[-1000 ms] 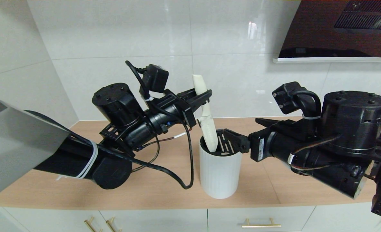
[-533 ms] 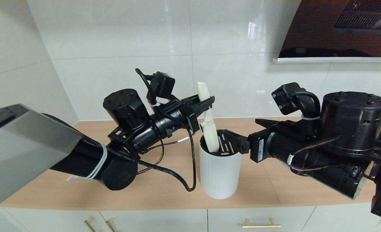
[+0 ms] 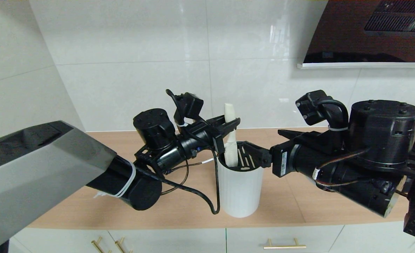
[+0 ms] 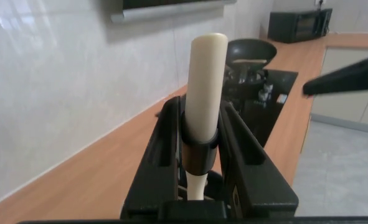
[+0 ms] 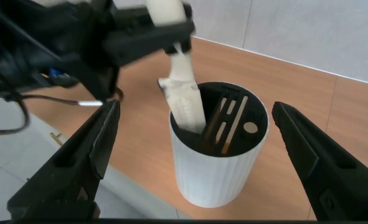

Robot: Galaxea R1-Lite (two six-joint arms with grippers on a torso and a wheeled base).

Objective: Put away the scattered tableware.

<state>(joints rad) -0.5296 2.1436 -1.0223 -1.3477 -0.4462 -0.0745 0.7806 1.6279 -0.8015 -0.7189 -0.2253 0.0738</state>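
A white ribbed holder [image 3: 240, 184] [image 5: 215, 168] stands on the wooden counter [image 3: 179, 203]. My left gripper [image 3: 230, 123] [image 4: 202, 134] is shut on the handle of a cream-white utensil [image 3: 230, 140] [image 4: 203, 93] [image 5: 180, 87]. The utensil stands nearly upright, its lower end inside the holder's near-left side. My right gripper [image 3: 263, 146] [image 5: 196, 155] is open just right of the holder's rim, one finger on either side of the holder, nothing between them but the holder. Inside the holder, a black slotted insert sits near the top.
A tiled wall rises behind the counter. A dark range hood [image 3: 369, 31] hangs at upper right. Drawers with gold handles [image 3: 284, 244] run below the counter's front edge. A stove with a dark pan [image 4: 252, 53] lies farther along the counter.
My left gripper has moved down and to the right with the utensil, sinking it deeper into the holder and bringing it more upright. The right arm has stayed put.
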